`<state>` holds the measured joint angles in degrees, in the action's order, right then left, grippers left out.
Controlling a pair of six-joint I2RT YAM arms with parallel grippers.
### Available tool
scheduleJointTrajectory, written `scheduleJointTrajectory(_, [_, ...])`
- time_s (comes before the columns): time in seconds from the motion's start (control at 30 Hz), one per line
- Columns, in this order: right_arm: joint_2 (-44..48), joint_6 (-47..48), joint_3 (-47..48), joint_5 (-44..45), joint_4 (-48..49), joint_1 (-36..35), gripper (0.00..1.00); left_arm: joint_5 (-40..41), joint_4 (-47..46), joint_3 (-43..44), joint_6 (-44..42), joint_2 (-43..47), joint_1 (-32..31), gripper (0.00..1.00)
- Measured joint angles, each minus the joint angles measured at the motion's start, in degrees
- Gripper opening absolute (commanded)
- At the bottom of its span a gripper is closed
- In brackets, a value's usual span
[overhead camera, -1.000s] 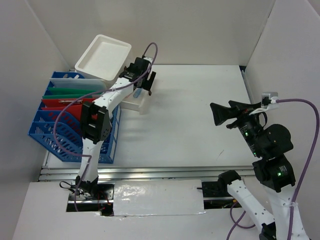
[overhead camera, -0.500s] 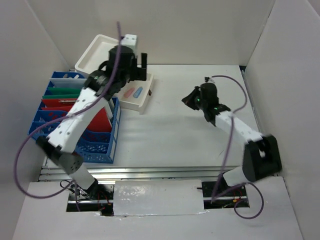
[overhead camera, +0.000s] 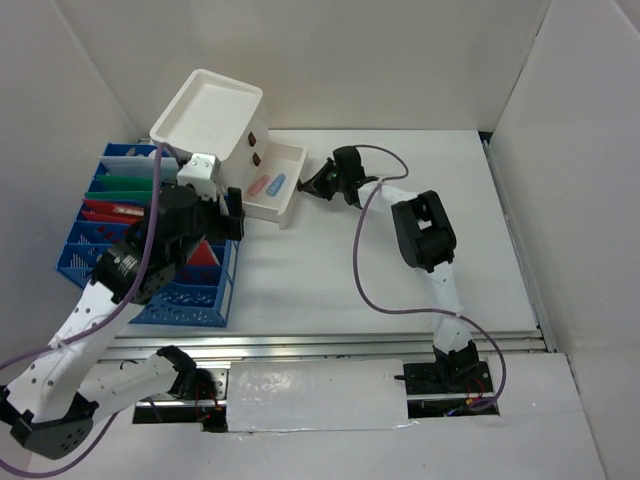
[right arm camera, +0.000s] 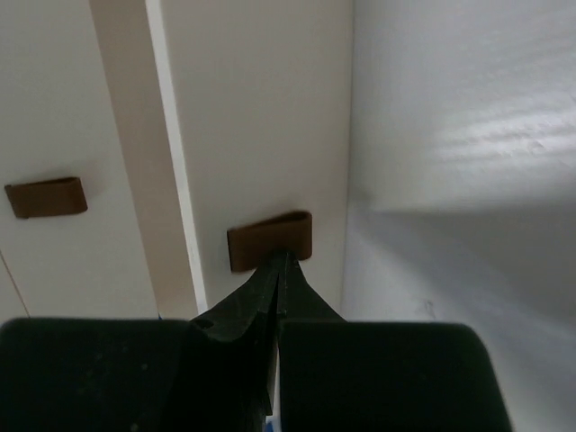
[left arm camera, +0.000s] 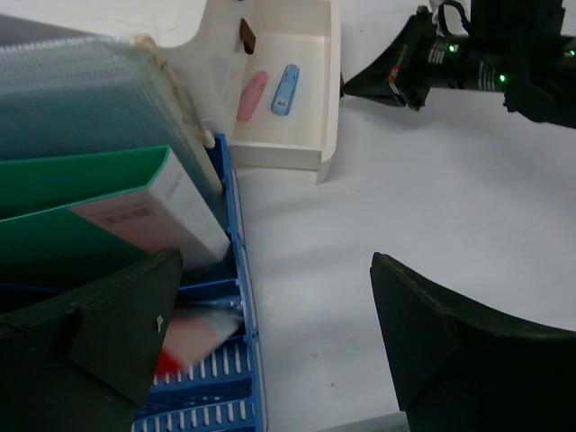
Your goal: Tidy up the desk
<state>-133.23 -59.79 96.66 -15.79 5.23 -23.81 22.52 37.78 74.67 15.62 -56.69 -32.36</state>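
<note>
Jaws: right gripper (right arm camera: 281, 261) has its fingers pressed together with nothing between them, tips just at a small brown tab handle (right arm camera: 269, 239); left gripper (left arm camera: 270, 333) stands wide apart and holds nothing.
Desk: large flat white tabletop with a silver front rail (overhead camera: 390, 270) fills the middle of the overhead view, bare white surface to the right of the drawer.
File rack: blue plastic mesh rack (overhead camera: 150, 262) stands on the left of the desk, holding green, red and clear folders.
Drawer: white open-top drawer (overhead camera: 276, 185) lies at the far left-centre, just right of the rack, with a pink piece (left arm camera: 251, 95) and a blue piece (left arm camera: 285, 89) lying in it side by side.
Step in hand: likely closing or shifting the drawer by its front; push squarely at the tab, slowly, so the closed tips do not slide off the smooth face or skew the drawer.
Right arm pose: stretched far and leftward across the desk, wrist low and level, fingers pointing at the drawer's right end.
Left arm pose: raised above the rack's near side, wrist camera looking down over the folders and drawer.
</note>
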Motion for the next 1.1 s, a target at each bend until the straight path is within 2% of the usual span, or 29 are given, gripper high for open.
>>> scheduleJointTrajectory(0.17, [-8.17,-4.76,9.57,-3.63,0.13,-0.63,0.0,1.07,-3.89,-9.77,-0.33,9.16,-0.11,0.99])
scheduleJointTrajectory(0.37, [-13.94,-9.57,17.49,-4.94,0.68,-0.81,0.0,3.1,-7.52,-12.5,-0.2,13.88,0.02,0.99])
scheduleJointTrajectory(0.53, [-18.1,-13.73,22.25,-4.63,3.39,-1.53,0.0,4.28,-8.44,-12.98,-0.39,14.21,0.17,0.99])
scheduleJointTrajectory(0.63, [-17.88,-15.8,19.91,-3.34,7.21,-2.08,0.0,3.1,-8.98,-13.05,-0.66,14.21,0.39,1.0])
scheduleJointTrajectory(0.77, [-15.78,-18.95,9.38,-1.22,15.32,-3.02,0.0,0.24,-9.88,-13.38,-1.11,14.21,0.46,0.99])
scheduleJointTrajectory(0.9, [-14.08,-20.79,3.98,1.2,19.8,-3.72,0.0,-1.03,-9.25,-12.72,-1.7,13.03,0.61,1.0])
scheduleJointTrajectory(0.97, [-13.77,-21.2,3.41,1.77,20.13,-3.91,0.0,-0.81,-6.99,-9.57,-1.14,10.82,0.7,0.99])
scheduleJointTrajectory(1.1, [-13.77,-21.33,3.45,1.99,20.24,-3.96,0.03,0.57,-3.13,3.54,0.46,1.09,0.87,1.0])
